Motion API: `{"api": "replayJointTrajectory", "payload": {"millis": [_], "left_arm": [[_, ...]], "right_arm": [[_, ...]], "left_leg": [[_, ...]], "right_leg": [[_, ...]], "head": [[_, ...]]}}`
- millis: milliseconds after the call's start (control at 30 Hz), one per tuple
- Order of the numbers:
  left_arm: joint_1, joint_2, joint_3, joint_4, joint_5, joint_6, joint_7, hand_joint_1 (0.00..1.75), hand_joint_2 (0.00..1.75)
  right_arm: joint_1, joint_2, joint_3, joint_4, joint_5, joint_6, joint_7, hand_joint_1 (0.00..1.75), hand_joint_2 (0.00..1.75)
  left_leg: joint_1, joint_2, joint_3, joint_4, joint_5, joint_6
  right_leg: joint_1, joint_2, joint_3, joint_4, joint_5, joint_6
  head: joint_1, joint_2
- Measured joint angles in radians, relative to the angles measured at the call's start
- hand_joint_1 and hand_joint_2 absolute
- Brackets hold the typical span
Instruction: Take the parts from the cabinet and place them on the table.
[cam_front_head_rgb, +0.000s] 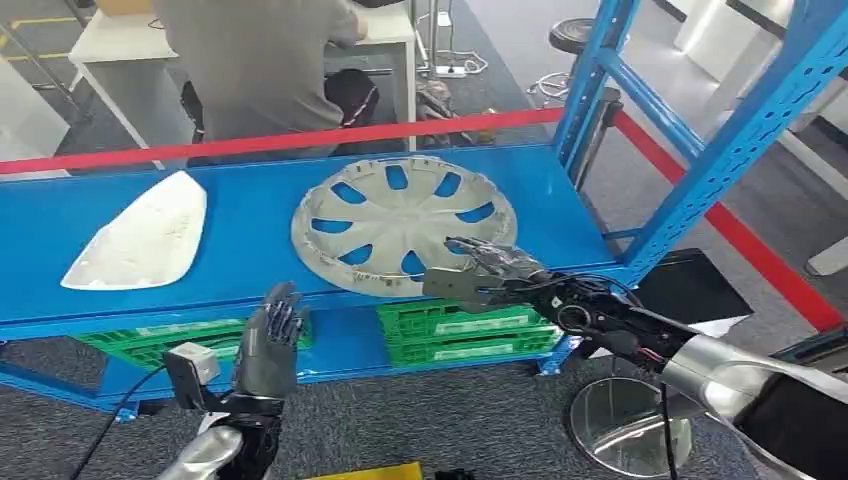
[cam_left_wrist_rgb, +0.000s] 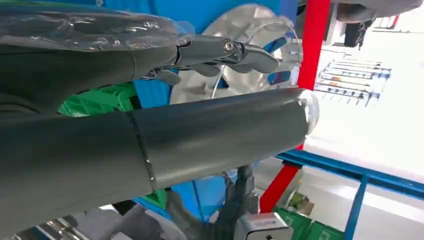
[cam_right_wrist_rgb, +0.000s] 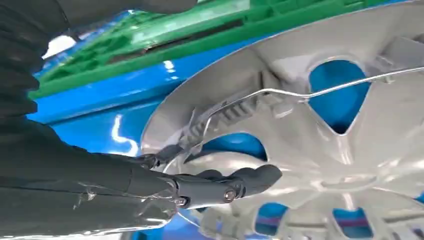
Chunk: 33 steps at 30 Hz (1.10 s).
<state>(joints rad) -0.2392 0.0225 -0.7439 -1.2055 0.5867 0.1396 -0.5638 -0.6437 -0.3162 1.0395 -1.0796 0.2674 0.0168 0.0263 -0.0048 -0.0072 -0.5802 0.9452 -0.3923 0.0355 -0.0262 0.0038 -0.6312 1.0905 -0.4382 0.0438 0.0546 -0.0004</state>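
The silver hubcap (cam_front_head_rgb: 403, 226) is lying flat near the front edge of the blue shelf (cam_front_head_rgb: 250, 215), towards its right end. The right robot hand (cam_front_head_rgb: 487, 270) is reaching over its near rim, fingers curled down over it. It should hook the rim firmly before lifting, since the thin plastic looks liable to flex and slip. The left robot hand (cam_front_head_rgb: 270, 335) is hovering open below the shelf's front edge. A white curved panel (cam_front_head_rgb: 143, 237) is waiting at the left end.
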Motion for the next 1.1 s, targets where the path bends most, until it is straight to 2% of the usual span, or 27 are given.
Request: {"api": "replayJointTrajectory", "payload": {"millis": [33, 67, 167, 233, 267, 300, 333, 367, 400, 433, 467, 533, 567, 600, 700, 733, 767, 800, 867, 900, 933, 967, 1033, 1067, 1100], "left_arm": [[0.000, 0.000, 0.000, 0.000, 0.000, -0.003, 0.000, 0.00, 0.00], [-0.002, 0.000, 0.000, 0.002, 0.000, -0.003, 0.000, 0.00, 0.00], [-0.004, -0.002, 0.000, 0.006, 0.000, -0.008, -0.001, 0.00, 0.00], [-0.008, -0.003, 0.000, 0.007, 0.000, -0.012, -0.002, 0.00, 0.00], [-0.012, -0.003, 0.000, 0.008, 0.000, -0.012, -0.003, 0.00, 0.00], [-0.014, -0.003, 0.000, 0.008, 0.000, -0.012, -0.003, 0.00, 0.00], [-0.014, -0.003, 0.000, 0.010, 0.001, -0.012, -0.004, 0.00, 0.00], [-0.012, -0.003, 0.000, 0.013, 0.002, -0.012, -0.004, 0.00, 0.00], [-0.012, -0.003, -0.001, 0.016, 0.003, -0.012, -0.004, 0.00, 0.00], [-0.012, -0.002, -0.001, 0.019, 0.006, -0.012, -0.004, 0.00, 0.00], [-0.014, -0.002, -0.001, 0.022, 0.010, -0.012, -0.005, 0.00, 0.00], [-0.017, -0.002, -0.001, 0.023, 0.012, -0.012, -0.006, 0.00, 0.00], [-0.020, -0.002, -0.001, 0.023, 0.013, -0.012, -0.007, 0.00, 0.00], [-0.022, -0.004, -0.002, 0.025, 0.016, -0.012, -0.007, 0.00, 0.00], [-0.024, -0.005, -0.005, 0.031, 0.018, -0.012, -0.009, 0.00, 0.00], [-0.025, -0.006, -0.009, 0.033, 0.018, -0.012, -0.009, 0.00, 0.00], [-0.027, -0.008, -0.011, 0.035, 0.019, -0.012, -0.010, 0.00, 0.00], [-0.030, -0.008, -0.013, 0.037, 0.019, -0.012, -0.010, 0.00, 0.00], [-0.031, -0.009, -0.020, 0.042, 0.019, -0.012, -0.010, 0.00, 0.00], [-0.031, -0.009, -0.024, 0.045, 0.019, -0.013, -0.010, 0.00, 0.00], [-0.030, -0.010, -0.026, 0.047, 0.019, -0.014, -0.010, 0.00, 0.00], [-0.030, -0.011, -0.026, 0.049, 0.019, -0.015, -0.010, 0.00, 0.00], [-0.031, -0.016, -0.027, 0.051, 0.019, -0.019, -0.010, 0.00, 0.00], [-0.031, -0.016, -0.028, 0.052, 0.019, -0.023, -0.010, 0.00, 0.00], [-0.032, -0.016, -0.029, 0.052, 0.019, -0.023, -0.010, 0.00, 0.00]], "right_arm": [[-0.007, 0.007, 0.003, 0.001, 0.006, 0.000, -0.006, 0.00, 1.75], [-0.016, 0.013, 0.006, 0.002, 0.012, 0.001, -0.011, 0.00, 1.75], [-0.024, 0.033, 0.018, 0.006, 0.045, 0.005, -0.016, 0.00, 1.75], [-0.036, 0.050, 0.028, 0.010, 0.060, 0.007, -0.017, 0.00, 1.75], [-0.045, 0.053, 0.031, 0.014, 0.065, 0.008, -0.018, 0.00, 1.75], [-0.049, 0.058, 0.033, 0.017, 0.068, 0.011, -0.019, 0.00, 1.75], [-0.050, 0.064, 0.035, 0.021, 0.068, 0.014, -0.024, 0.00, 1.75], [-0.050, 0.068, 0.038, 0.026, 0.066, 0.021, -0.031, 0.00, 1.75], [-0.050, 0.074, 0.041, 0.032, 0.061, 0.027, -0.037, 0.00, 1.75], [-0.050, 0.081, 0.045, 0.040, 0.050, 0.035, -0.046, 0.00, 1.75], [-0.050, 0.085, 0.048, 0.048, 0.042, 0.044, -0.052, 0.00, 1.75], [-0.053, 0.093, 0.051, 0.060, 0.030, 0.057, -0.059, 0.00, 1.75], [-0.055, 0.096, 0.051, 0.065, 0.028, 0.062, -0.062, 0.00, 1.75], [-0.058, 0.099, 0.053, 0.075, 0.027, 0.067, -0.064, 0.00, 1.75], [-0.062, 0.107, 0.064, 0.101, 0.036, 0.077, -0.067, 0.00, 1.75], [-0.067, 0.109, 0.069, 0.112, 0.046, 0.079, -0.066, 0.00, 1.75], [-0.074, 0.110, 0.077, 0.123, 0.057, 0.079, -0.064, 0.00, 1.75], [-0.082, 0.111, 0.084, 0.129, 0.062, 0.080, -0.062, 0.00, 1.75], [-0.085, 0.115, 0.094, 0.134, 0.070, 0.081, -0.058, 0.00, 1.75], [-0.084, 0.116, 0.100, 0.135, 0.070, 0.086, -0.055, 0.00, 1.75], [-0.084, 0.116, 0.104, 0.137, 0.068, 0.091, -0.049, 0.00, 1.75], [-0.088, 0.116, 0.107, 0.137, 0.059, 0.102, -0.047, 0.00, 1.75], [-0.097, 0.116, 0.109, 0.137, 0.029, 0.129, -0.047, 0.00, 1.75], [-0.099, 0.116, 0.110, 0.137, 0.015, 0.143, -0.048, 0.00, 1.75], [-0.100, 0.118, 0.111, 0.137, 0.008, 0.153, -0.049, 0.00, 1.75]], "left_leg": [[0.000, 0.000, -0.002, 0.006, -0.004, -0.005], [-0.008, 0.000, -0.008, 0.012, -0.007, -0.009], [-0.006, 0.001, -0.009, 0.007, -0.002, -0.019], [-0.004, 0.001, -0.012, 0.019, -0.011, -0.033], [-0.003, 0.001, -0.030, 0.061, -0.037, -0.045], [0.002, 0.001, -0.067, 0.135, -0.078, -0.052], [0.006, 0.001, -0.112, 0.228, -0.118, -0.058], [0.008, 0.001, -0.152, 0.307, -0.146, -0.062], [0.011, 0.002, -0.177, 0.350, -0.149, -0.064], [0.013, 0.002, -0.173, 0.332, -0.126, -0.065], [0.015, 0.002, -0.142, 0.267, -0.086, -0.064], [0.017, 0.002, -0.045, 0.069, 0.001, -0.058], [0.016, 0.002, -0.020, 0.005, 0.005, -0.053], [0.010, 0.000, -0.019, 0.005, 0.008, -0.044], [0.004, 0.000, -0.020, 0.007, 0.006, -0.026], [0.013, 0.002, -0.014, -0.005, 0.013, -0.017], [0.011, 0.002, -0.012, -0.007, 0.015, -0.014], [0.011, 0.003, -0.012, -0.007, 0.014, -0.009], [0.008, 0.005, -0.013, -0.007, 0.013, -0.003], [0.008, 0.005, -0.013, -0.006, 0.013, -0.003], [0.008, 0.004, -0.012, -0.006, 0.013, -0.003], [0.008, 0.003, -0.012, -0.005, 0.013, -0.003], [0.009, 0.001, -0.011, 0.003, 0.008, -0.009], [0.008, 0.001, -0.013, 0.009, 0.004, -0.015], [0.000, 0.000, -0.018, 0.021, 0.000, -0.021]], "right_leg": [[0.000, -0.001, 0.042, -0.093, 0.036, -0.005], [0.008, -0.002, 0.052, -0.115, 0.019, -0.006], [0.010, 0.002, 0.047, -0.116, 0.025, -0.018], [0.000, 0.001, 0.053, -0.125, 0.032, -0.029], [-0.002, 0.001, 0.053, -0.125, 0.032, -0.033], [-0.002, 0.000, 0.051, -0.125, 0.033, -0.037], [-0.002, 0.000, 0.050, -0.125, 0.033, -0.037], [-0.002, 0.000, 0.049, -0.125, 0.033, -0.037], [-0.002, 0.001, 0.049, -0.124, 0.033, -0.037], [-0.002, 0.001, 0.050, -0.124, 0.033, -0.037], [-0.003, 0.003, 0.051, -0.124, 0.032, -0.037], [-0.003, 0.004, 0.055, -0.124, 0.031, -0.033], [0.000, 0.004, 0.053, -0.124, 0.030, -0.028], [0.003, 0.008, 0.051, -0.125, 0.030, -0.022], [0.001, 0.008, 0.056, -0.131, 0.030, -0.002], [-0.004, 0.006, 0.052, -0.125, 0.024, 0.003], [-0.002, 0.002, 0.042, -0.095, 0.003, 0.004], [-0.001, 0.002, 0.013, -0.029, -0.037, 0.005], [0.001, 0.002, -0.065, 0.145, -0.114, 0.007], [0.001, 0.002, -0.089, 0.198, -0.126, 0.008], [0.000, 0.002, -0.090, 0.198, -0.113, 0.008], [0.000, 0.002, -0.069, 0.151, -0.081, 0.007], [0.000, 0.001, 0.014, -0.022, 0.007, 0.002], [0.000, -0.001, 0.047, -0.100, 0.021, -0.001], [0.006, 0.001, 0.054, -0.113, 0.016, -0.006]], "head": [[0.007, 0.000], [0.007, 0.000], [-0.004, 0.000], [-0.003, 0.000], [-0.014, 0.000], [-0.027, 0.000], [-0.032, 0.000], [-0.036, 0.000], [-0.040, 0.000], [-0.043, 0.000], [-0.045, 0.000], [-0.048, 0.000], [-0.050, 0.000], [-0.047, 0.000], [-0.042, 0.000], [-0.041, 0.000], [-0.037, 0.000], [-0.028, 0.000], [-0.017, 0.000], [-0.017, 0.000], [-0.015, 0.000], [-0.011, 0.000], [0.002, 0.000], [0.008, 0.000], [0.010, 0.000]]}}
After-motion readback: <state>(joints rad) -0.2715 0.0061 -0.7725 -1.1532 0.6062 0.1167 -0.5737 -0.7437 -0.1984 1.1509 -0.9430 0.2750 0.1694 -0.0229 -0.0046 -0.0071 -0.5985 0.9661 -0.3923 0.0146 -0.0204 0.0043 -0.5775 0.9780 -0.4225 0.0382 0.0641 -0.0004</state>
